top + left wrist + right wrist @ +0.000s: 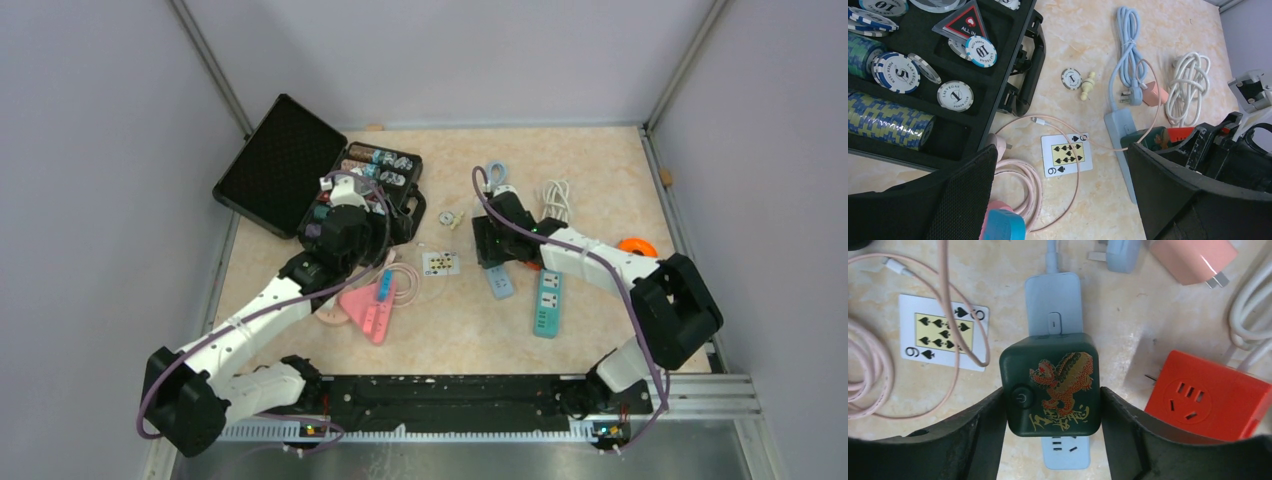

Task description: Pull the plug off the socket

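A dark green cube plug (1050,385) with a red and gold dragon sits over a light blue power strip (1053,305). My right gripper (1050,407) is closing on the green plug, with a finger on each side. I cannot tell whether the plug is still seated in the strip. In the top view the right gripper (497,243) is above the blue strip (501,283). My left gripper (1063,200) is open and empty, hovering over the right edge of the poker chip case beside a pink power strip (370,305) that carries a blue plug (1003,225).
An open black poker chip case (300,170) stands at the back left. A nine of spades card (441,263), a teal power strip (547,302), a red cube socket (1205,397), a pink charger (1193,255) and a coiled white cable (556,198) lie around the blue strip.
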`<state>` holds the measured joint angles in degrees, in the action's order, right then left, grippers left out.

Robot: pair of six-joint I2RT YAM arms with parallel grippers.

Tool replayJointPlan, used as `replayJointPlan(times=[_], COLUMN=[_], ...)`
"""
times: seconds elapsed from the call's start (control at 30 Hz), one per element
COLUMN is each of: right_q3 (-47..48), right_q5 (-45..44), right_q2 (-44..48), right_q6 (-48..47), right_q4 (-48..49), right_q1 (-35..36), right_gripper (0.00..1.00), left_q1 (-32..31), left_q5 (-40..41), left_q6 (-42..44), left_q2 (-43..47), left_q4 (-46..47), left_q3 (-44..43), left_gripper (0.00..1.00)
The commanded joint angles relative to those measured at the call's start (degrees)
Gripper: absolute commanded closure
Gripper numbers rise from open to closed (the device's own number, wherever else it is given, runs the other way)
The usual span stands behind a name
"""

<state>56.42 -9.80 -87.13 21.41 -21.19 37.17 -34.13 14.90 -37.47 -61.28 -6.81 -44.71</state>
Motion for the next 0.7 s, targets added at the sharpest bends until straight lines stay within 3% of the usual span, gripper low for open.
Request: replayJointPlan(times=[0.0,0.13,0.27,0.47,0.67], right_q3=[4.1,4.8,5.4,2.3,1.0], right_q5=[-8.3,-11.5,-13.9,-14.2,-13.3], right_q2=[-1.7,-2.9,-3.2,-2.4,-2.0], right_q6=[3.2,7.1,13.9,27.0,32.9], right_q4=[-1.0,-2.4,-4.9,-6.8,-9.1], right_q1=[1.9,4.0,7.1,11.1,13.1], right_gripper=[0.4,0.63,0.73,0.74,0.71], left_q1=[0.5,0.5,0.6,0.5,-0.9], left_q5=[-0.9,-0.6,-3.1,-16.7,-27.1], left_q6=[0.6,2.3,4.5,4.9,-1.1], left_q2=[-0.2,1.1,2.9,1.5,2.0], left_q4=[1.4,0.9,0.9,-1.8,5.9], left_q3=[-0.3,0.0,0.7,2.7,11.5], left_gripper=[0.01,0.01,0.01,0.03,0.08])
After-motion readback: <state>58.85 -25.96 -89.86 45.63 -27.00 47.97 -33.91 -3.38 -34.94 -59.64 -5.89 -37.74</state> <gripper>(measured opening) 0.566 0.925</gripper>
